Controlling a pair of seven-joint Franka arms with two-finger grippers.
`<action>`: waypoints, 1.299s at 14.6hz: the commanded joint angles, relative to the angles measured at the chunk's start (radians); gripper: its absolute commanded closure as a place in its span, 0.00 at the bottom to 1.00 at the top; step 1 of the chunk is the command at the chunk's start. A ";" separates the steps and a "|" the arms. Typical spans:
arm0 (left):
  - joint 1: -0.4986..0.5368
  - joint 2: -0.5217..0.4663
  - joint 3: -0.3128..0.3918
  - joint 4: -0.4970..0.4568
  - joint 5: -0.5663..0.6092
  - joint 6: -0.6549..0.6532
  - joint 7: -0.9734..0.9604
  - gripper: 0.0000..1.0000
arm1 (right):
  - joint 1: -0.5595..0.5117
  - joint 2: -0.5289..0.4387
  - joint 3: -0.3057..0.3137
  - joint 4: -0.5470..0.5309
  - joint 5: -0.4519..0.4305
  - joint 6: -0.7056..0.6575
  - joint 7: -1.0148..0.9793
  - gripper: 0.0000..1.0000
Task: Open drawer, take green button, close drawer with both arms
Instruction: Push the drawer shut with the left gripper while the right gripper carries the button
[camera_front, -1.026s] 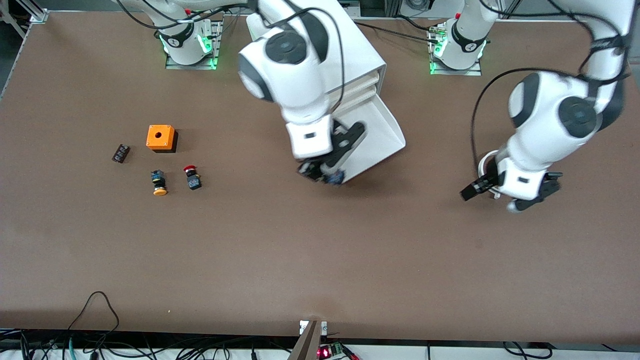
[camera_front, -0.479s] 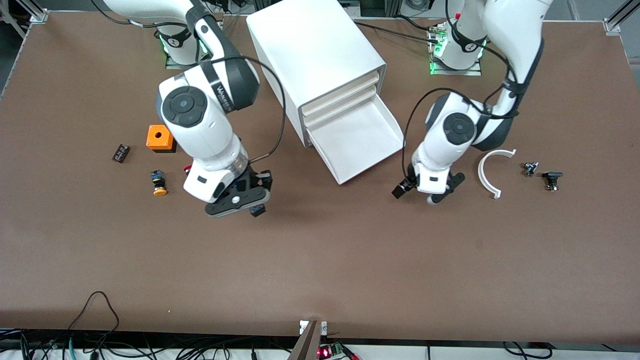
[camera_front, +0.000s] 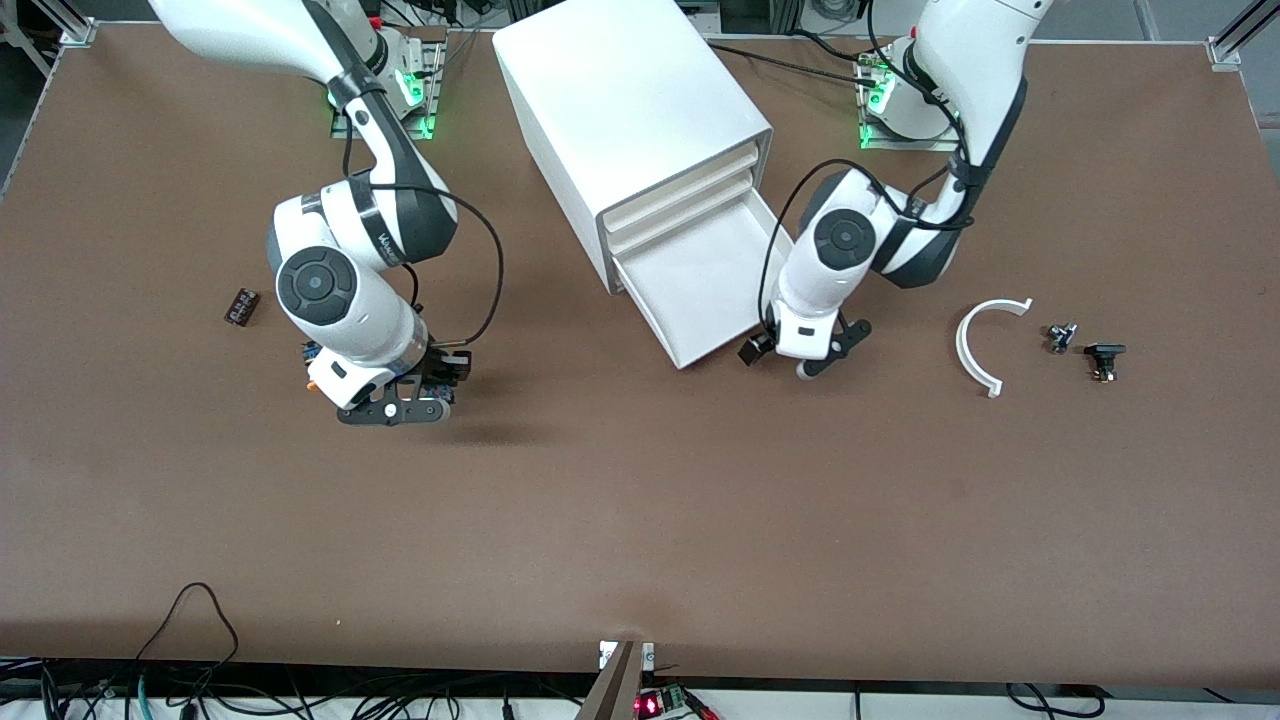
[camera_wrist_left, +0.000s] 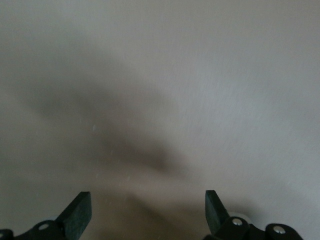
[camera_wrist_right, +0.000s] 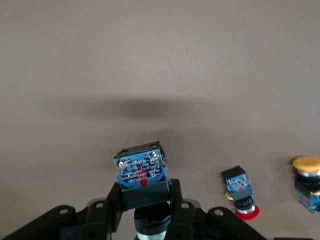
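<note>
1. Since half a second earlier, the right gripper (camera_front: 392, 408) had carried the button (camera_wrist_right: 141, 172) from open table toward the right arm's end, and was still moving beside the red-capped button (camera_wrist_right: 241, 196) and the yellow-capped button (camera_wrist_right: 306, 178).
2. Its fingers (camera_wrist_right: 114, 199) were clamped narrowly on the button, which was up off the table.
3. The left gripper (camera_front: 806, 357) had shifted to just beside the front corner of the drawer (camera_front: 712, 290), its jaws spread wide and empty.
4. The drawer stood pulled out of the cabinet (camera_front: 625, 110).
</note>
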 joint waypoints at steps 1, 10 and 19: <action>-0.023 -0.033 -0.031 -0.063 -0.004 0.004 -0.002 0.00 | -0.013 -0.072 0.012 -0.159 -0.004 0.104 0.051 0.66; -0.027 -0.058 -0.215 -0.098 -0.002 -0.051 0.001 0.00 | -0.035 -0.068 0.013 -0.515 -0.002 0.557 0.086 0.60; -0.020 -0.075 -0.283 -0.097 -0.005 -0.068 0.003 0.00 | -0.038 -0.112 0.018 -0.231 0.004 0.157 0.234 0.00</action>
